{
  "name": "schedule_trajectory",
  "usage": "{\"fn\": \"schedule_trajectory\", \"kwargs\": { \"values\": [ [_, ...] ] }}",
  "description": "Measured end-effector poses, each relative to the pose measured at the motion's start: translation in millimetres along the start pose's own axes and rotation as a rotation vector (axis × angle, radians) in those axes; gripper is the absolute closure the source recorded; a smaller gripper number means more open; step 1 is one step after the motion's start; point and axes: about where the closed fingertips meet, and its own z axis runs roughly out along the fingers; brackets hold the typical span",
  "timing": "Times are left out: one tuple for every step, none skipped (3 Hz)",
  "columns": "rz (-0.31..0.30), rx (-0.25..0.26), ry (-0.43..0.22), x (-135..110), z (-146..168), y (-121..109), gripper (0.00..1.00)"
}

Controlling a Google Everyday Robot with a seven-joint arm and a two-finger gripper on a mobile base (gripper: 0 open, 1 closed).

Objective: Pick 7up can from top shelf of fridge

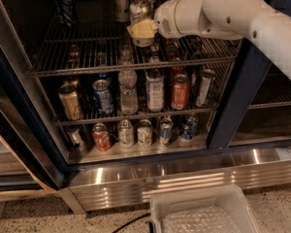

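The 7up can (139, 9), whitish-silver with a shiny top, is held upright just above the top shelf (77, 57), a grey wire rack in the fridge (231, 106). My gripper (142, 30) reaches in from the right on a white arm. Its beige fingers (136, 29) are shut around the can's lower half, hiding that part. The can stands near the middle of the shelf, toward its front.
A second silver can (120, 1) and a dark blue can (64, 6) stand at the back of the top shelf. The lower racks (131, 115) are crowded with cans and bottles. A white bin (203, 212) sits on the floor below the ribbed steel base (184, 178).
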Motion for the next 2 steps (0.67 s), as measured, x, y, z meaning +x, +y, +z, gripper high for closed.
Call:
{"fn": "schedule_trajectory", "kwargs": {
  "values": [
    [-0.030,-0.055,-0.058,-4.5,-25.0,30.9,1.00],
    [-0.030,-0.055,-0.058,-4.5,-25.0,30.9,1.00]
  ]
}}
